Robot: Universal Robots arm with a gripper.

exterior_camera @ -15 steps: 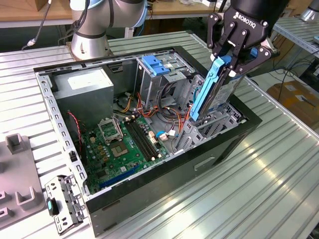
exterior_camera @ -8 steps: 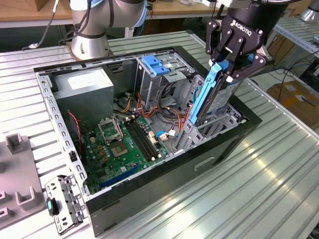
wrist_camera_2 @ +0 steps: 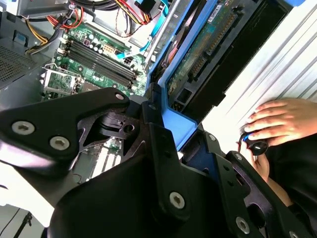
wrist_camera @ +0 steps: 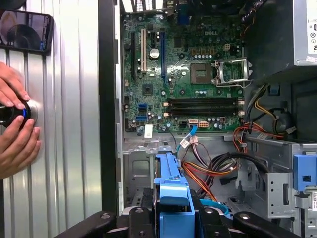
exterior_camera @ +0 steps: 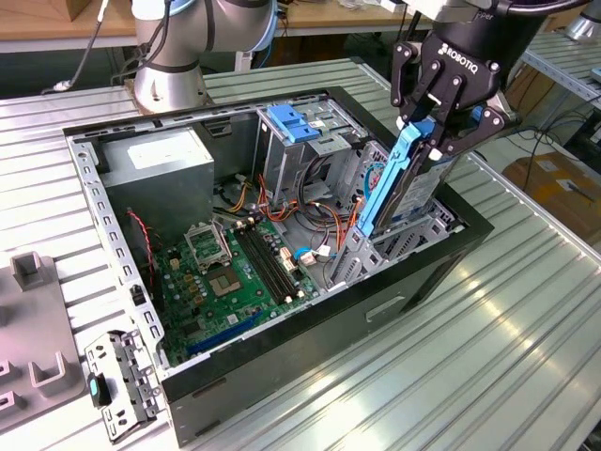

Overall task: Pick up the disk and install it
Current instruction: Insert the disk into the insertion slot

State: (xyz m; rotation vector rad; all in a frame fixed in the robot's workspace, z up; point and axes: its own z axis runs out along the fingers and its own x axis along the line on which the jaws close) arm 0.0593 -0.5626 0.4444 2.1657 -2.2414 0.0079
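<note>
The disk [exterior_camera: 418,193] is gripped at its upper end by the arm's black fingers [exterior_camera: 441,122], which are closed on its blue carrier frame [exterior_camera: 387,188]. The disk is held on edge, tilted, with its lower end down among the metal bay brackets at the end of the open computer case [exterior_camera: 310,329] toward the exterior view's right. In the second wrist view the frame [wrist_camera_2: 173,124] is seen clamped between the fingers [wrist_camera_2: 163,163], and the green circuit side of the disk [wrist_camera_2: 208,34] is turned to the camera.

The case lies on a ribbed metal table [exterior_camera: 488,357]. Inside it a green motherboard [exterior_camera: 235,272] is seen on the case floor. A grey power-supply box [exterior_camera: 155,160] is set at the far corner. A tall metal cage with a blue latch [exterior_camera: 293,122] stands just beside the disk.

In the first wrist view a person's hands [wrist_camera: 17,144] are rested on the table beside the case, around a round black knob [wrist_camera: 12,113], and a dark phone [wrist_camera: 25,29] lies near them.
</note>
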